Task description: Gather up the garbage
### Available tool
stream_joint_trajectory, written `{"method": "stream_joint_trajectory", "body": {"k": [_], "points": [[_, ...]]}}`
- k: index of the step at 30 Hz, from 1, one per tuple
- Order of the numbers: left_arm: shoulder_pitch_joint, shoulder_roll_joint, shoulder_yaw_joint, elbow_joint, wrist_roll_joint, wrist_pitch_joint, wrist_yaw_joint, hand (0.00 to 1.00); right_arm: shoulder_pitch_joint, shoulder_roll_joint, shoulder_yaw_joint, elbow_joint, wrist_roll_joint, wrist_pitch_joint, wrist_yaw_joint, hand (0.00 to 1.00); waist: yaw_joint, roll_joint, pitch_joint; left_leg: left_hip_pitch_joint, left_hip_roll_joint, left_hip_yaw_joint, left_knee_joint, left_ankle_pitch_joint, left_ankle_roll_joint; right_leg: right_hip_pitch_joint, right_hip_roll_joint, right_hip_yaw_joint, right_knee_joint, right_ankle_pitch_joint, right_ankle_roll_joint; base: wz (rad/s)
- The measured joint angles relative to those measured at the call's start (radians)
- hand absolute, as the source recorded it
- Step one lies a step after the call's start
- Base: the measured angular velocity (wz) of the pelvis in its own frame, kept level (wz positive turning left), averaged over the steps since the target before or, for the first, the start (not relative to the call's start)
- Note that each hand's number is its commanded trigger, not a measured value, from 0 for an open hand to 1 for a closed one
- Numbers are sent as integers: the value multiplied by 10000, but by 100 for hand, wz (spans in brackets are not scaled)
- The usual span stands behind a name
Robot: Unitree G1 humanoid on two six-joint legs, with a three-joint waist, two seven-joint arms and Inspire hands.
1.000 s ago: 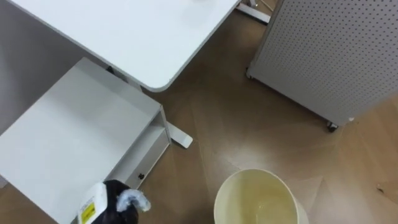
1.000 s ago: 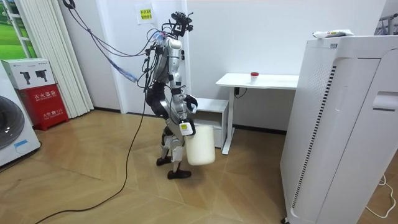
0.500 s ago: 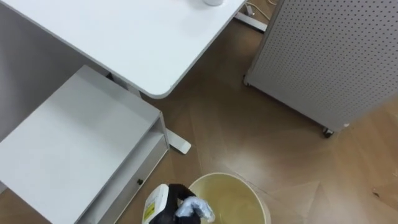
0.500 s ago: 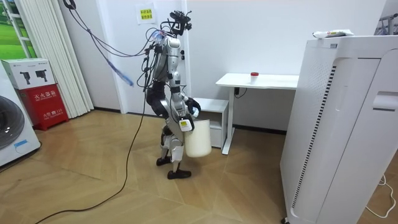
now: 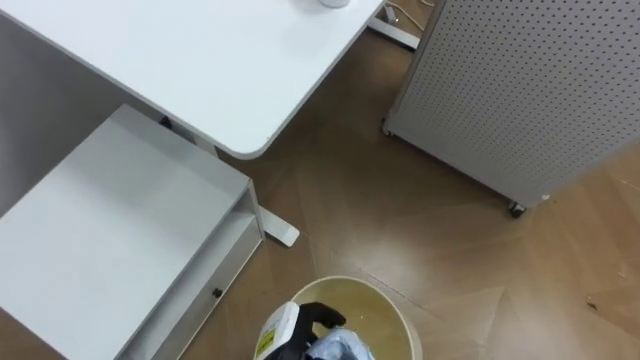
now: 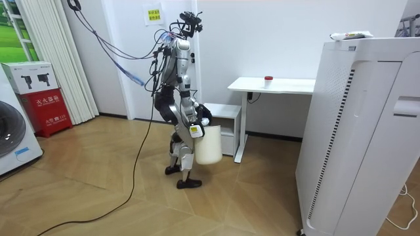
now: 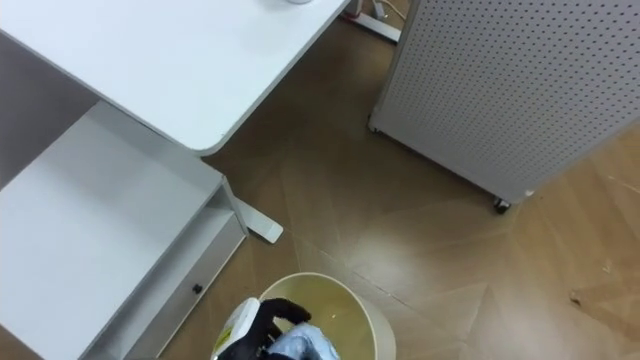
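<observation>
At six o'clock in the eye view the left hand [image 5: 315, 322] has its dark fingers curled round the garbage [image 5: 340, 347]. The garbage is a crumpled pale wad with a bluish sheen, held right over the mouth of the cream bin [image 5: 385, 312]. The edge of the view cuts the wad off, so I cannot tell whether it touches the inside of the bin. In the room view the bin looks raised off the floor at about thigh height in front of the robot, and what carries it cannot be made out.

The wad looks like thin film or tissue, so I judge it light, soft and a little springy, with nothing in it to break. It will give under the fingers, so a pinch on a loose corner could tear or slip. The safer hold is across the thick middle, fingers against thumb. Being so light, it may cling to the fingers instead of dropping, so they should spread wide over the middle of the bin.

The desk [image 5: 200, 60] at ten o'clock, the low shelf [image 5: 110, 230] at eight and the perforated panel [image 5: 520, 90] at two are all well apart from the hand
</observation>
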Motion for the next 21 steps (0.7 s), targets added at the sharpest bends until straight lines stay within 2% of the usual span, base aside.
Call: {"method": "stream_joint_trajectory", "body": {"k": [8, 12, 15, 17, 18, 21], "points": [[27, 115, -71, -256, 12, -4, -67, 0, 84, -95, 12, -17, 23, -107, 181, 100, 0, 106, -1, 3, 24, 1, 8, 0, -1, 9, -5, -7, 17, 9, -14, 0], [49, 301, -60, -274, 274, -8, -44, 0, 171, -220, 8, -14, -6, -130, 261, 100, 10, 217, -4, 178, 25, 12, -26, 0, -1, 172, -13, -8, 11, 9, -15, 0], [43, 515, -39, -281, 307, -9, 55, 0, 278, -391, -120, 28, -83, -74, 359, 100, 7, 367, -26, 403, 5, 12, -138, -1, -1, 379, -34, -21, 1, 7, -12, 0], [87, 831, 5, -428, 344, -12, 78, 0, 471, -418, -310, 36, -250, -67, 358, 100, 17, 459, -56, 761, 35, 40, -269, -4, -8, 742, 53, 6, -195, 39, -6, -5], [102, 896, 56, -453, 411, -13, 79, 0, 557, -437, -382, 32, -308, -59, 357, 100, 22, 469, -57, 904, 42, 53, -333, -4, -10, 868, 83, 12, -205, 38, -6, -6], [484, 1147, 350, -849, 469, -36, 230, 0, 974, -721, -631, -6, -302, 1, 529, 100, 49, 637, -165, 1697, 8, 156, -746, 9, -30, 1503, 76, 155, -417, 23, 35, -12]]}}
